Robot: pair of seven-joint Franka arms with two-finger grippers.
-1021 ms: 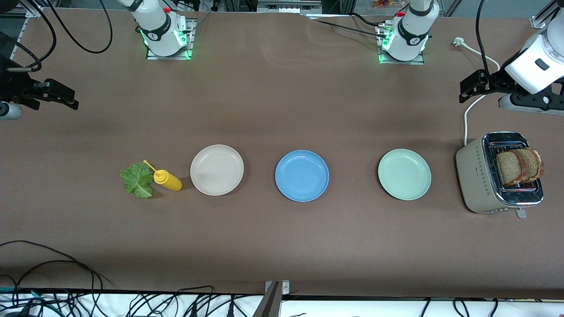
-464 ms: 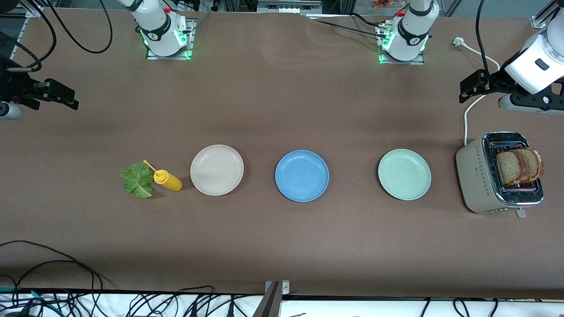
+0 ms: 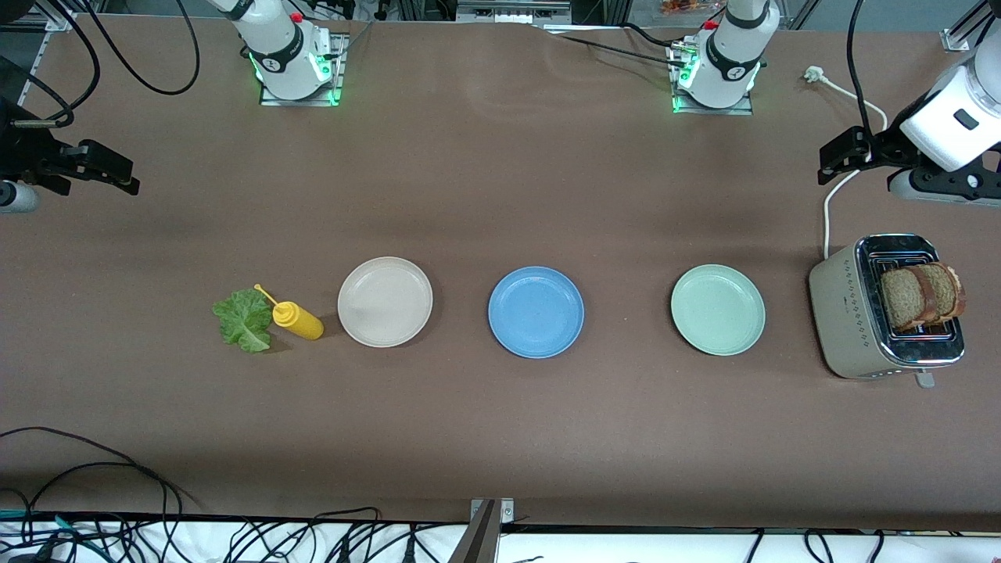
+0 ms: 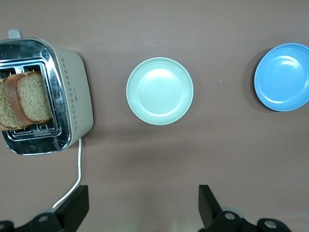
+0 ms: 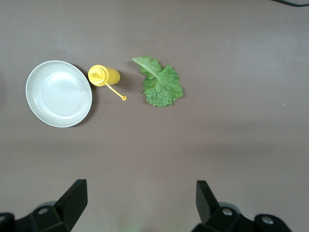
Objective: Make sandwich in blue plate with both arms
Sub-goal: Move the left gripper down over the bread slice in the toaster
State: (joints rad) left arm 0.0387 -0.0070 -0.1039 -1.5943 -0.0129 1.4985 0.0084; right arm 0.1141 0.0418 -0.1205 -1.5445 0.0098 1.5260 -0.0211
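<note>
The blue plate (image 3: 536,312) lies bare in the middle of a row of three plates, and the left wrist view catches it too (image 4: 285,77). Two brown bread slices (image 3: 921,295) stand in the toaster at the left arm's end of the table. A green lettuce leaf (image 3: 244,319) lies flat on the table at the right arm's end. My left gripper (image 3: 838,156) hangs open and holds nothing, over the table beside the toaster. My right gripper (image 3: 109,168) is also open and holds nothing, high over the table's right-arm end.
A beige plate (image 3: 385,301) and a mint-green plate (image 3: 718,310) flank the blue one. A yellow squeeze bottle (image 3: 298,320) lies between lettuce and beige plate. The toaster (image 3: 844,313) has a white cord (image 3: 827,211) trailing toward the arm bases. Cables hang along the front edge.
The left arm has shifted very slightly. Nothing on the table has moved and both grippers stay open.
</note>
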